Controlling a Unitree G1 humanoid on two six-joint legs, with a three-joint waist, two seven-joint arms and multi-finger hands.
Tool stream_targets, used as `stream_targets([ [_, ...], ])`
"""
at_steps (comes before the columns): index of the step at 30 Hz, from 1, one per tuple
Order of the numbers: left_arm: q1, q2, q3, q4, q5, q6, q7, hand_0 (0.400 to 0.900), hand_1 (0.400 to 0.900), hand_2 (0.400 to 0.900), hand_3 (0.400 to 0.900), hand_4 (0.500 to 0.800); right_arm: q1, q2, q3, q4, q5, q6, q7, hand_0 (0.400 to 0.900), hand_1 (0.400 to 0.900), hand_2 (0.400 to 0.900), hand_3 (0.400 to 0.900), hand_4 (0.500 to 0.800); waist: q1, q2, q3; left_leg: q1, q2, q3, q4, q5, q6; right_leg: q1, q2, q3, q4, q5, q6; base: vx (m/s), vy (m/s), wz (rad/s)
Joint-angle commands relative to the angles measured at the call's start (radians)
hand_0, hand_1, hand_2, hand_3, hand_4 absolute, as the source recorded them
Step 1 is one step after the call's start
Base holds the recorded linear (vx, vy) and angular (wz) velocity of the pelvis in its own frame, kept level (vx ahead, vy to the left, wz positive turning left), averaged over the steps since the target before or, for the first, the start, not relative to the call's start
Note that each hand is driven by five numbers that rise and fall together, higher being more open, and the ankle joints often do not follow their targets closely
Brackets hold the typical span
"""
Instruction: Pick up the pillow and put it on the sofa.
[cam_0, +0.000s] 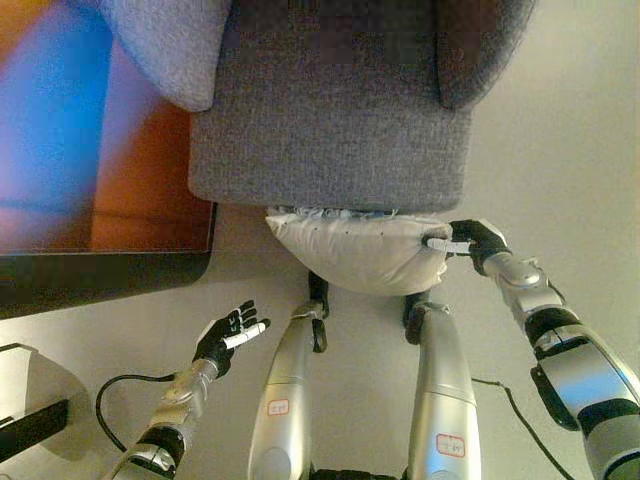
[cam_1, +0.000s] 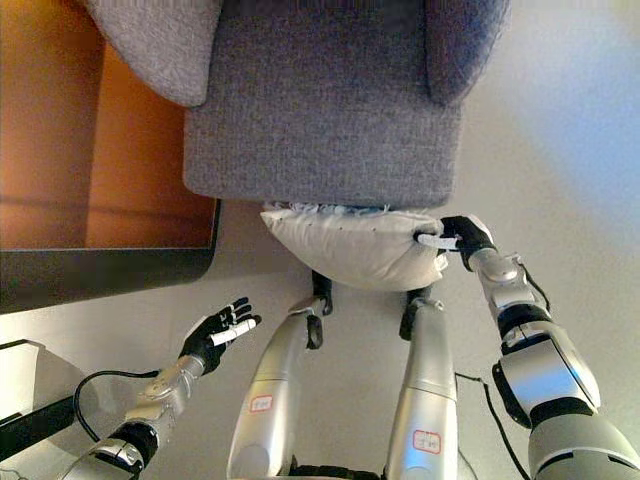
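Observation:
A white pillow (cam_0: 362, 250) lies on the floor right against the front of the grey sofa (cam_0: 330, 110), its far edge tucked under the seat's front. My right hand (cam_0: 468, 241) is at the pillow's right end, fingers curled and pinching its corner. My left hand (cam_0: 230, 334) hovers over the floor to the lower left of the pillow, fingers spread and holding nothing, well apart from it.
A dark-framed orange panel (cam_0: 100, 200) stands to the left of the sofa. A pale object with a dark part (cam_0: 30, 400) sits at the lower left edge. Beige floor (cam_0: 560, 150) extends to the sofa's right.

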Motion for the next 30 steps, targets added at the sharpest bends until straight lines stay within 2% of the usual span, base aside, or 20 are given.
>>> stream_targets([
  [1,0.048,0.039,0.055,0.045,0.046,-0.001,-0.003,0.900,0.900,0.900,0.900,0.800,-0.037,-0.034,-0.026,-0.030,-0.018,-0.111,0.009,0.400,0.400,0.400,0.400,0.500,-0.004,-0.001,0.004,0.084,-0.054,0.087,0.064,-0.113,0.051,0.177,0.048,-0.052,-0.210,0.038,0.003,0.01,0.003,-0.06],
  [4,0.048,0.045,0.078,0.076,0.090,0.027,-0.012,0.900,0.900,0.900,0.900,0.800,0.008,-0.031,-0.029,-0.055,-0.050,-0.119,0.008,0.400,0.400,0.400,0.400,0.500,0.003,-0.040,-0.001,0.191,-0.058,0.079,0.010,-0.110,0.053,0.301,0.040,-0.077,-0.279,0.047,0.015,0.04,0.004,-0.07],
  [5,0.054,0.047,0.087,0.091,0.111,0.042,-0.010,0.900,0.900,0.900,0.900,0.800,0.039,-0.033,-0.028,-0.078,-0.050,-0.114,0.010,0.400,0.400,0.400,0.400,0.500,0.008,-0.060,-0.028,0.230,-0.057,0.078,-0.020,-0.108,0.053,0.346,0.039,-0.089,-0.314,0.051,0.022,0.15,-0.012,-0.10],
  [10,0.108,0.055,0.149,0.164,0.191,0.087,-0.016,0.900,0.900,0.900,0.900,0.800,0.198,-0.060,-0.040,-0.282,-0.116,-0.037,0.039,0.400,0.400,0.400,0.400,0.500,0.008,-0.141,-0.159,0.430,-0.042,0.095,-0.188,-0.085,0.050,0.569,0.035,-0.127,-0.496,0.083,0.062,0.21,0.017,-0.19],
  [14,0.152,0.048,0.196,0.192,0.235,0.118,-0.012,0.900,0.900,0.900,0.900,0.800,0.285,-0.094,-0.048,-0.426,-0.185,0.010,0.094,0.400,0.400,0.400,0.400,0.500,0.002,-0.182,-0.251,0.555,-0.025,0.117,-0.289,-0.074,0.046,0.709,0.034,-0.149,-0.609,0.109,0.093,0.21,0.020,-0.31],
  [18,0.175,0.047,0.236,0.205,0.266,0.180,-0.011,0.900,0.900,0.900,0.900,0.800,0.328,-0.159,-0.043,-0.630,-0.266,0.073,0.165,0.400,0.400,0.400,0.400,0.500,-0.015,-0.217,-0.333,0.653,0.001,0.146,-0.341,-0.077,0.047,0.795,0.029,-0.156,-0.663,0.132,0.121,0.14,0.032,-0.25],
  [20,0.180,0.045,0.246,0.215,0.280,0.202,-0.003,0.900,0.900,0.900,0.900,0.800,0.318,-0.197,-0.037,-0.713,-0.283,0.100,0.212,0.400,0.400,0.400,0.400,0.500,-0.023,-0.229,-0.370,0.688,0.014,0.156,-0.357,-0.080,0.046,0.822,0.032,-0.159,-0.673,0.132,0.125,0.14,0.015,-0.20],
  [24,0.183,0.042,0.256,0.236,0.300,0.219,-0.003,0.900,0.900,0.900,0.900,0.800,0.237,-0.274,-0.006,-0.801,-0.299,0.090,0.278,0.400,0.400,0.400,0.400,0.500,-0.030,-0.249,-0.420,0.723,0.026,0.169,-0.372,-0.082,0.045,0.851,0.034,-0.155,-0.693,0.135,0.128,0.07,0.006,-0.17],
  [25,0.184,0.040,0.257,0.246,0.301,0.224,0.001,0.900,0.900,0.900,0.900,0.800,0.170,-0.311,0.017,-0.823,-0.287,0.079,0.310,0.400,0.400,0.400,0.400,0.500,-0.030,-0.256,-0.437,0.737,0.032,0.174,-0.380,-0.083,0.043,0.863,0.031,-0.157,-0.703,0.138,0.132,0.01,0.008,-0.15],
  [26,0.184,0.039,0.258,0.247,0.302,0.224,0.001,0.900,0.900,0.900,0.900,0.800,0.163,-0.313,0.021,-0.822,-0.290,0.073,0.313,0.400,0.400,0.400,0.400,0.500,-0.031,-0.256,-0.439,0.738,0.032,0.175,-0.382,-0.082,0.043,0.863,0.031,-0.156,-0.705,0.139,0.132,0.02,0.010,-0.19],
  [30,0.185,0.042,0.257,0.261,0.303,0.238,0.002,0.900,0.900,0.900,0.900,0.800,-0.058,-0.386,0.116,-0.833,-0.255,0.078,0.357,0.400,0.400,0.400,0.400,0.500,-0.027,-0.264,-0.469,0.762,0.041,0.182,-0.398,-0.080,0.037,0.877,0.030,-0.154,-0.713,0.141,0.138,0.01,0.010,-0.13],
])
